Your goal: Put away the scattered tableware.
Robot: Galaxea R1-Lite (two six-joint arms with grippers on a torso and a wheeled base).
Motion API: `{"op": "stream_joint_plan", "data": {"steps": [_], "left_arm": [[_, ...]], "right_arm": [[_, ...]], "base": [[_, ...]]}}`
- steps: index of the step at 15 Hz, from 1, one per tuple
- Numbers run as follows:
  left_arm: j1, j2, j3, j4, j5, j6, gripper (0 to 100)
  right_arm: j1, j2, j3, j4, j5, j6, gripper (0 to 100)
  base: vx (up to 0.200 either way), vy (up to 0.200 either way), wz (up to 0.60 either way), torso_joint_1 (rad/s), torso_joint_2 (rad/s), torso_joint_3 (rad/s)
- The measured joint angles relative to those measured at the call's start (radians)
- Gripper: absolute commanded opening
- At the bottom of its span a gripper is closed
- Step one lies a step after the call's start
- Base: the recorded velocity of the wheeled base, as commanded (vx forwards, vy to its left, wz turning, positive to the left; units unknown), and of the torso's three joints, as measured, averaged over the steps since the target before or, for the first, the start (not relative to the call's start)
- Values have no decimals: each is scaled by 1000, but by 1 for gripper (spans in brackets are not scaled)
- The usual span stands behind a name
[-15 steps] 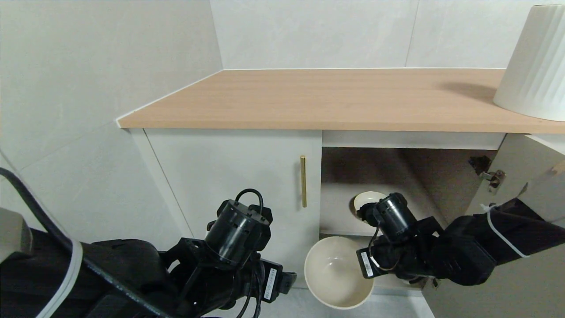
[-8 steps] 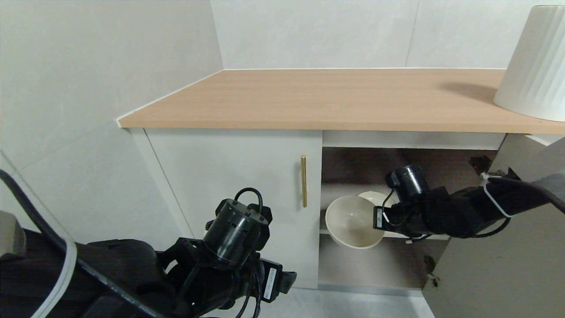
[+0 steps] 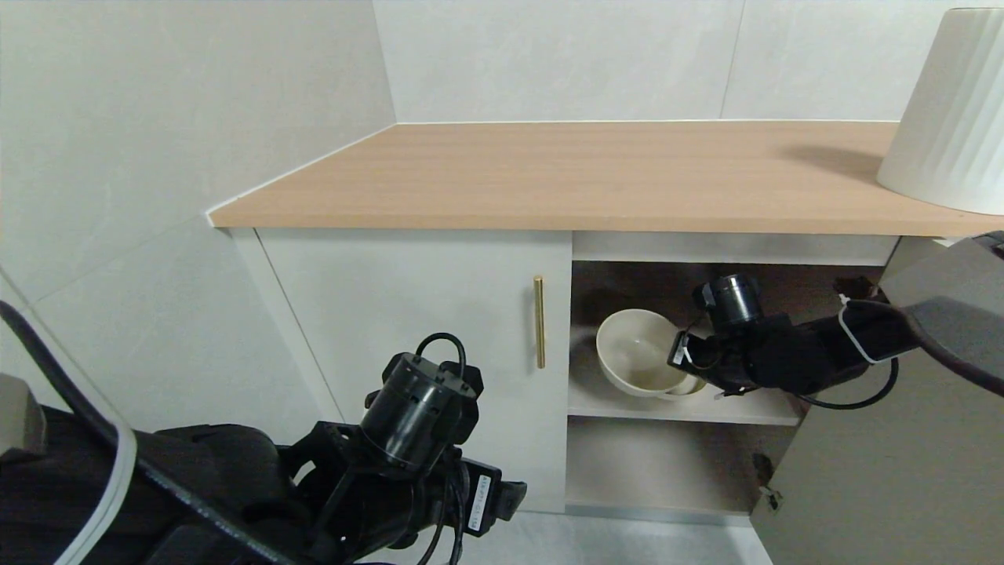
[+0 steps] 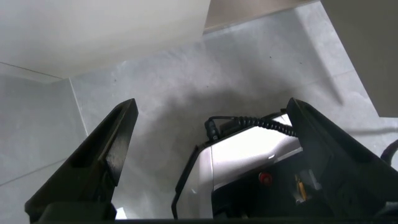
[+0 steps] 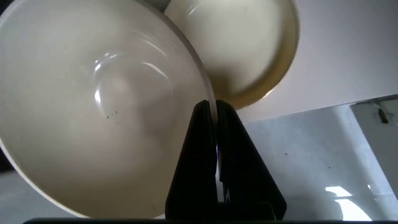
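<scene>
In the cabinet point(image 3: 753, 410), the right gripper point(image 3: 676, 359) has its jaws closed on a cream bowl point(image 3: 637, 353) partly over a smaller bowl point(image 3: 692, 387); released tilted, it may slide off. The left gripper point(image 4: 211, 109) has open jaws.

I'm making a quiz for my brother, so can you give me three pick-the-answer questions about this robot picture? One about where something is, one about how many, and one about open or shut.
1. Where is the big bowl?
A. on the wooden top
B. at the upper shelf in the open cupboard
C. on the ground

2. How many bowls are in there?
A. one
B. four
C. two

3. How are the fingers of the left gripper?
A. open, holding nothing
B. shut on a spoon
C. shut on a cup

Answers:
1 B, the right gripper holds it by the rim at that shelf.
2 C, a smaller bowl sits right by the big one.
3 A, bare floor shows between the spread fingers.
</scene>
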Motion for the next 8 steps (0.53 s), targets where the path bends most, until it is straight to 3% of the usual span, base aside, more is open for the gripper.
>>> {"op": "stream_joint_plan", "data": {"steps": [8], "left_arm": [[0,-1,0,0,0,-1,100]], "right_arm": [[-67,73,-59,-1,-40,3,0]], "base": [[0,0,0,0,0,0]]}}
